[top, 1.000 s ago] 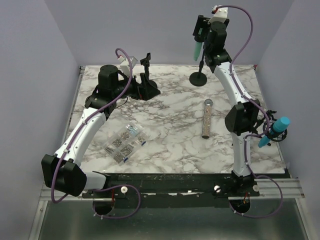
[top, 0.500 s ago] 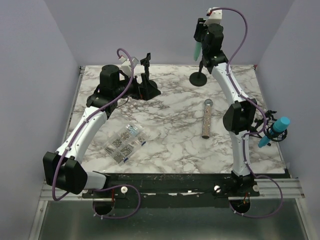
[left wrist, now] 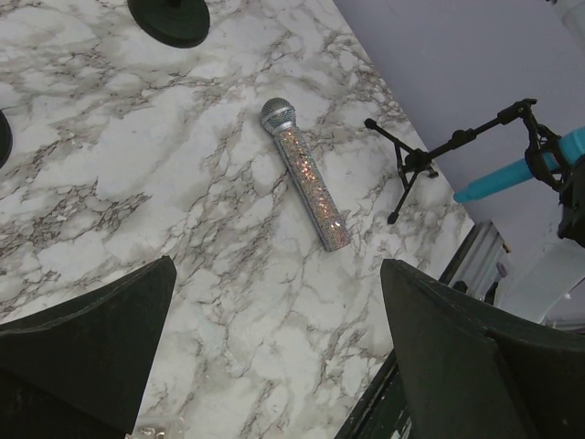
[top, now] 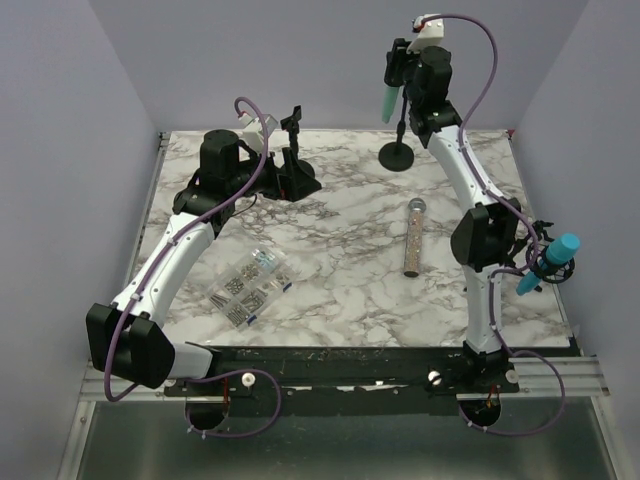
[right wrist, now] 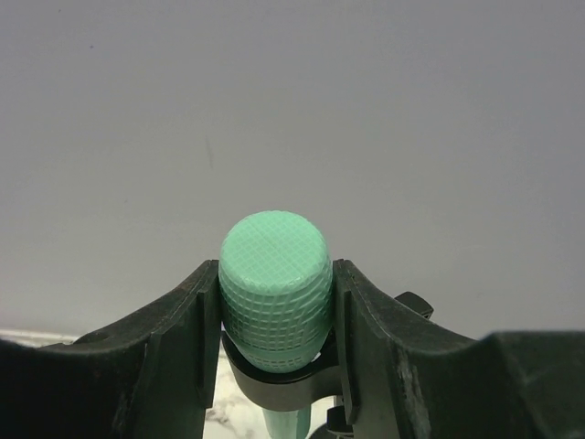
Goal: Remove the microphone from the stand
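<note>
Upper right of the overhead frame, the right arm [top: 462, 160] stretches tall, its right gripper [top: 398, 68] pinching the green microphone [top: 387, 100] atop its stand [top: 397, 155]. At upper left, the bent left arm [top: 175, 255] holds its left gripper [top: 292, 172] low, fingers spread wide.

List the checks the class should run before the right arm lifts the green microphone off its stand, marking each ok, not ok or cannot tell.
1. Right gripper jaws touch both sides of the green microphone head: ok.
2. Microphone sits in the stand clip, not yet out: ok.
3. Stand base flat on the table: ok.
4. Left gripper open, away from the stand: ok.
5. Glitter microphone lies apart from the stand base: ok.
6. Grip tight enough to pull free: cannot tell.
</note>
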`<state>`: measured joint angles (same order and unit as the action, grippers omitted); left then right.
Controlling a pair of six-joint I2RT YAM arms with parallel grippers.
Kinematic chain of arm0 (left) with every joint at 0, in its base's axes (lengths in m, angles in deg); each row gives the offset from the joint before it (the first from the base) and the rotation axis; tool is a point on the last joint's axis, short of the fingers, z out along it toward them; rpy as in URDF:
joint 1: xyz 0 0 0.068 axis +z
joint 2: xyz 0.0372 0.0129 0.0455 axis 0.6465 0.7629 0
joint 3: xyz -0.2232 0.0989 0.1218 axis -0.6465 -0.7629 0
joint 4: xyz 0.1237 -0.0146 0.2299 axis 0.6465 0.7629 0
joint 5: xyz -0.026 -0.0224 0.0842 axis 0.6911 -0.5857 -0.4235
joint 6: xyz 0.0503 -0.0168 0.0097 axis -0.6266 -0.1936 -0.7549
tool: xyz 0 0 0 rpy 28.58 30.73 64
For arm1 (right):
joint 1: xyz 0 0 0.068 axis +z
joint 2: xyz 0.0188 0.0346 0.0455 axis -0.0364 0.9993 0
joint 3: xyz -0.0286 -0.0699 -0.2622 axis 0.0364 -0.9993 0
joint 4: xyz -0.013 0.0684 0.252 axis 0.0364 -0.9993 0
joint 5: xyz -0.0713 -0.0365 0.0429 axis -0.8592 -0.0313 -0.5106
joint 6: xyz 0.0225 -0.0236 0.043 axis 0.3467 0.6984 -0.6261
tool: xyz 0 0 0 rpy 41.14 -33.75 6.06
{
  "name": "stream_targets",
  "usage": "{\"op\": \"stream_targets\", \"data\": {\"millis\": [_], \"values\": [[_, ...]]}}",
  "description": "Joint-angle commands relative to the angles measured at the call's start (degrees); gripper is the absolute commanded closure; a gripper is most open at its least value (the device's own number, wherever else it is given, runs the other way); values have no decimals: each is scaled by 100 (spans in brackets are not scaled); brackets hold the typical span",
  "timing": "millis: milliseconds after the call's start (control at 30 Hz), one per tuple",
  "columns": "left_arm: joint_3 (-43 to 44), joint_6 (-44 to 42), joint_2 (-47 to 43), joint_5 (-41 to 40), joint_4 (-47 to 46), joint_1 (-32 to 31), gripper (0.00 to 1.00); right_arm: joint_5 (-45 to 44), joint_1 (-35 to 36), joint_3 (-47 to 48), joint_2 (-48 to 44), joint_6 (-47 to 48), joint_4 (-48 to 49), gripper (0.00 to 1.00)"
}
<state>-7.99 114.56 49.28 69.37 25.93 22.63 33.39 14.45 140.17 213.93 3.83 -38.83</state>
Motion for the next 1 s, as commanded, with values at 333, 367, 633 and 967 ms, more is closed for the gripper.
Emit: {"op": "stream_targets", "data": {"millis": [333,367,633,967], "values": [[22,-168,-186,-91,18,-20,2,187,1048,-2153,-2381,-205,-252,99],[29,-174,-208,-100,36,-19,2,153,1168,-2280,-2493,-230,-310,100],[37,-248,-513,-195,71,-19,1,-875,2360,-3885,-3767,-130,-298,99],[-227,-346,-1040,-708,-114,-20,2,-1725,3475,-5297,-4819,-1032,-579,99]]}}
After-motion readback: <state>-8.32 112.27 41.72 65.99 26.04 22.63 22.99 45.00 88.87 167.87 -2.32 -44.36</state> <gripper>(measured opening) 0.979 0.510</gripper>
